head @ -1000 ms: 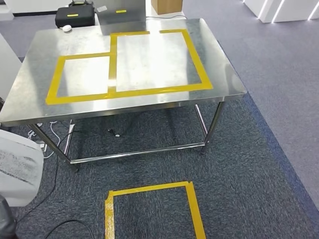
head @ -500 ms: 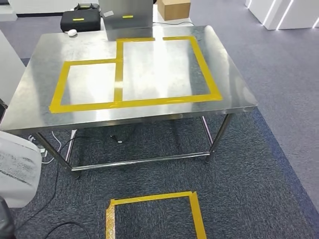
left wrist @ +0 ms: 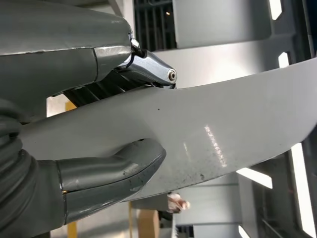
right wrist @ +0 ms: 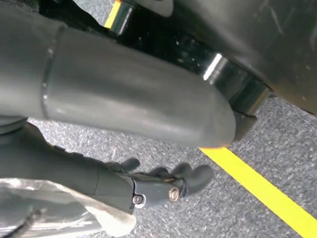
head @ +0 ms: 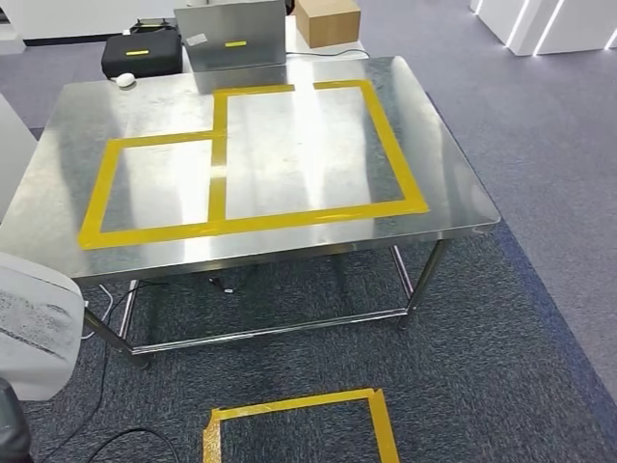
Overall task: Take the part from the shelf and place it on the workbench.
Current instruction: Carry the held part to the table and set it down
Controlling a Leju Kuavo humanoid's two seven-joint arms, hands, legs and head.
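A: The robot is facing the steel workbench [head: 306, 231] with its yellow tape outlines [head: 218, 174], and the white part [head: 33, 328] is riding at the lower left of the head view, off the table and short of its near edge.

B: So by my reading this is the carrying step. The part is off the shelf and not yet set down.

A: The left wrist view is showing it close. The left hand [left wrist: 112, 124] is gripping the part [left wrist: 224, 129], a broad pale curved panel, with the thick grey thumb [left wrist: 123, 166] pressing one face and the darker fingers [left wrist: 112, 87] lying against the other.

B: And the right hand [right wrist: 164, 186]?

A: It is hanging low over grey carpet [right wrist: 269, 139], beside a yellow floor stripe [right wrist: 261, 188]. Its fingers are curling inward and they are holding nothing.

B: What does the next move call for, in your view?

A: Closing in on the bench, I would judge, perhaps onto the taped square on the floor [head: 298, 424], then lifting the left arm so the part is clearing the table edge before lowering it inside a marked outline. A wide panel in one hand could swing, so a level carry matters.
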